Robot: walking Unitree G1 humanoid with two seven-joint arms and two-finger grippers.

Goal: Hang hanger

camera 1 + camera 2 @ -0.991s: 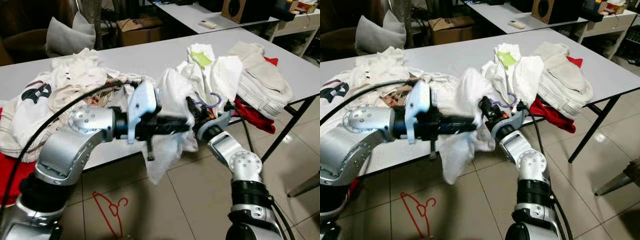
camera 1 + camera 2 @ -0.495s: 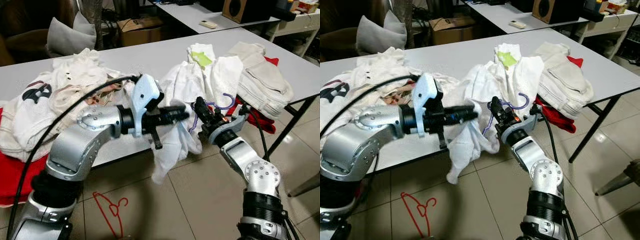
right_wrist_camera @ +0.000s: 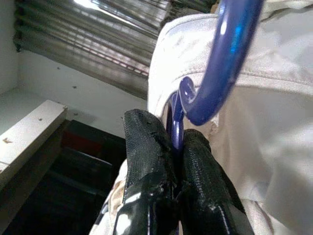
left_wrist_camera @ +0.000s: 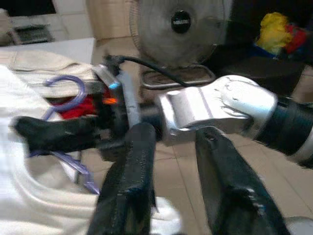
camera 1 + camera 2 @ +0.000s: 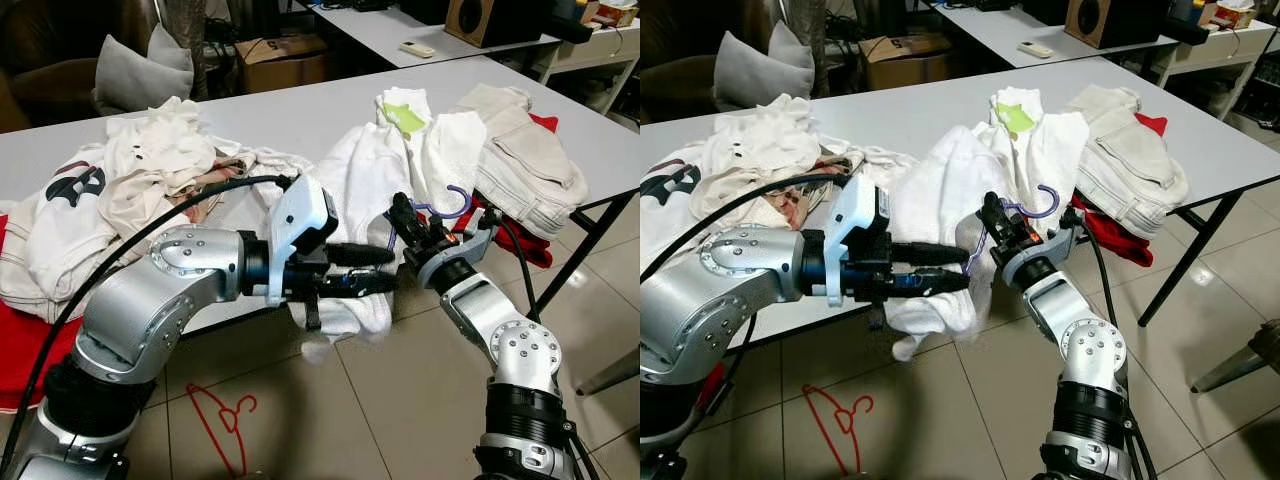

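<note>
On the floor to the left, a red hanger (image 5: pixel 222 420) is seen lying unused on the tiles, and a heap of pale clothes (image 5: pixel 130 180) is spread over the grey table (image 5: pixel 300 110). The left gripper (image 5: pixel 375 268) is held level in front of the table edge, its two black fingers parted with nothing between them, pointed at the white garment (image 5: pixel 365 190) that droops off the table. Just beyond it, the purple hanger (image 5: pixel 440 205) is pinched at its neck by the right gripper (image 5: pixel 405 215); in the right wrist view the fingers (image 3: pixel 146 161) are pressed together on the thin wire below the hook, so the clamp is closed on the hanger.

The garment appears only partly threaded onto the hanger through its neck opening, so a slip off one shoulder is judged likely if the hanger is lifted or tilted. The narrow grip on the neck could let the hanger swing or twist. The loose cloth could also be snagged by the open left fingers, dragging it to the floor. Further right, folded beige clothes (image 5: pixel 525 150) and something red (image 5: pixel 510 230) lie near enough to be caught.
</note>
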